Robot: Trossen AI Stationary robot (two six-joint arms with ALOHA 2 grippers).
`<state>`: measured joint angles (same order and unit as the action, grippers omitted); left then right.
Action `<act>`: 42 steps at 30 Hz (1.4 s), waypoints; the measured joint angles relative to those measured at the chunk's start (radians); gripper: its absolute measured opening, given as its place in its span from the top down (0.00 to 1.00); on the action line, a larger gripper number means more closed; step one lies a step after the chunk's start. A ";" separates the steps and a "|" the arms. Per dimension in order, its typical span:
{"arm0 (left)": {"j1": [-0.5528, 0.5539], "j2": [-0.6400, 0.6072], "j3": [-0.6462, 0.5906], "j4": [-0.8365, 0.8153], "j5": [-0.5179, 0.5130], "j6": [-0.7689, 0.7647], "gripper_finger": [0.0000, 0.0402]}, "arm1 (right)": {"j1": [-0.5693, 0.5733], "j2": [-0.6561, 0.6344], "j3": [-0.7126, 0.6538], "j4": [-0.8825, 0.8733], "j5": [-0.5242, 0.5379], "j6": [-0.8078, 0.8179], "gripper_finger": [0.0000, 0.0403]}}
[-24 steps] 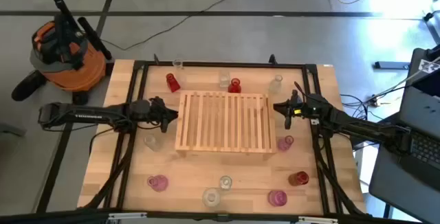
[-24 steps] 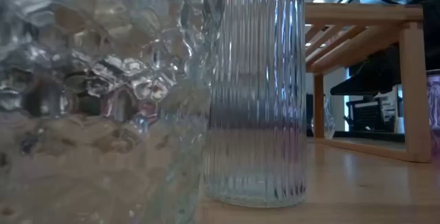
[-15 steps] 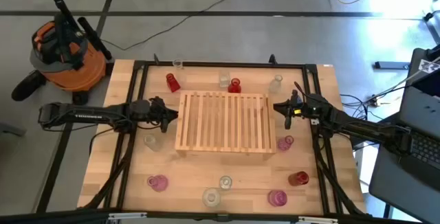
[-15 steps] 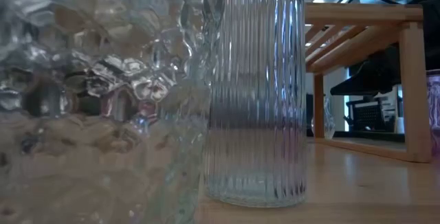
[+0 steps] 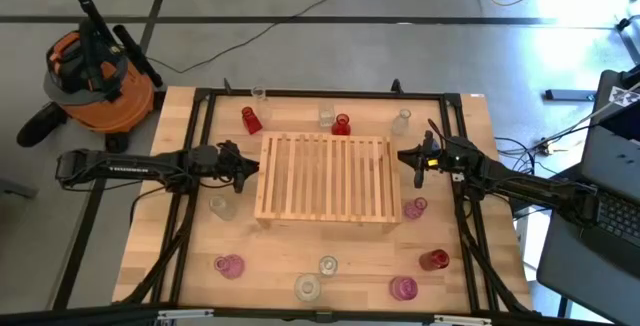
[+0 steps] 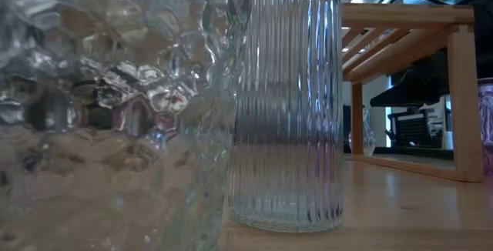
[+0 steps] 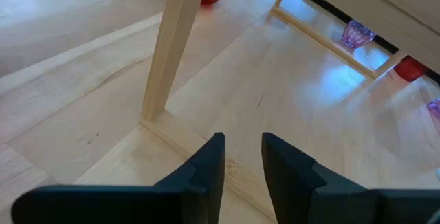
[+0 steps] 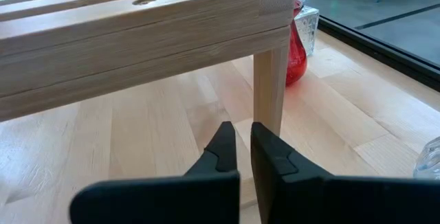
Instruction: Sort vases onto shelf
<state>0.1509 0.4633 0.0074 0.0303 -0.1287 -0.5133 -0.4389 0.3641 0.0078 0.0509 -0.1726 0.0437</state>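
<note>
- Shelf [image 5: 324, 178] sits mid-table on the wooden tabletop [image 5: 160, 226], nothing on its slats.
- Vases all on the table around it: red one [image 5: 251, 120], clear one [image 5: 260, 95], clear one [image 5: 326, 116], red one [image 5: 342, 125] and clear one [image 5: 401, 120] along the far side.
- Clear vase [image 5: 221, 206] just off the shelf's left near corner; pink vase [image 5: 415, 208] off its right near corner.
- Near edge: pink [image 5: 230, 265], clear [image 5: 328, 266], clear [image 5: 307, 287], pink [image 5: 403, 288], red [image 5: 433, 259].
- Left gripper [image 5: 247, 165] beside the shelf's left edge, fingers [image 7: 206, 165] slightly apart, nothing between them, pointing at the shelf's bottom rail.
- Right gripper [image 5: 404, 156] beside the shelf's right edge, fingers [image 8: 221, 148] nearly together, empty, in front of a shelf leg.
- Low view filled by two clear vases, a bumpy one [image 6: 108, 112] and a ribbed one [image 6: 289, 97].
</note>
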 joint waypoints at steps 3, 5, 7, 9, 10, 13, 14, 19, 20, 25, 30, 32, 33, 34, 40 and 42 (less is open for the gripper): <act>0.000 0.000 0.000 0.000 0.000 0.000 0.78 | 0.000 0.000 0.000 0.000 0.000 0.000 0.99; 0.000 0.000 0.000 0.000 0.000 0.000 0.78 | 0.000 0.000 0.000 0.000 0.000 0.000 0.99; 0.000 0.000 0.000 0.000 0.000 0.000 0.78 | 0.000 0.000 0.000 0.000 0.000 0.000 0.99; 0.000 0.000 0.000 0.000 0.000 0.000 0.78 | 0.000 0.000 0.000 0.000 0.000 0.000 0.99; 0.000 0.000 0.000 0.000 0.000 0.000 0.78 | 0.000 0.000 0.000 0.000 0.000 0.000 0.99; 0.000 0.000 0.000 0.000 0.000 0.000 0.78 | 0.000 0.000 0.000 0.000 0.000 0.000 0.99; 0.000 0.000 0.000 0.000 0.000 0.000 0.78 | 0.000 0.000 0.000 0.000 0.000 0.000 0.99; 0.000 0.000 0.000 0.000 0.000 0.000 0.78 | 0.000 0.000 0.000 0.000 0.000 0.000 0.99; 0.000 0.000 0.000 0.000 0.000 0.000 0.78 | 0.000 0.000 0.000 0.000 0.000 0.000 0.99; 0.000 0.000 0.000 0.000 0.000 0.000 0.78 | 0.000 0.000 0.000 0.047 0.038 0.000 0.99; 0.000 0.000 0.000 0.000 0.000 0.000 0.78 | 0.000 0.000 0.049 0.306 0.088 -0.081 0.99; 0.000 0.000 0.000 0.000 0.000 0.000 0.78 | 0.000 -0.001 0.097 0.414 0.144 -0.148 0.99; 0.000 0.000 0.000 0.000 0.000 0.000 0.78 | 0.000 -0.001 0.122 0.454 0.189 -0.164 0.99; 0.000 0.000 0.000 0.000 0.000 0.000 0.78 | 0.000 0.000 0.149 0.486 0.246 -0.179 0.99; 0.000 0.000 0.000 0.002 -0.008 0.000 0.78 | 0.000 0.062 0.329 0.497 0.508 -0.184 0.99; 0.000 0.000 0.000 0.004 -0.021 0.001 0.78 | -0.001 0.100 0.398 0.507 0.597 -0.184 0.99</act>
<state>0.1509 0.4637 0.0072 0.0343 -0.1496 -0.5118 -0.4394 0.4642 0.4061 0.5579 0.4243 -0.1405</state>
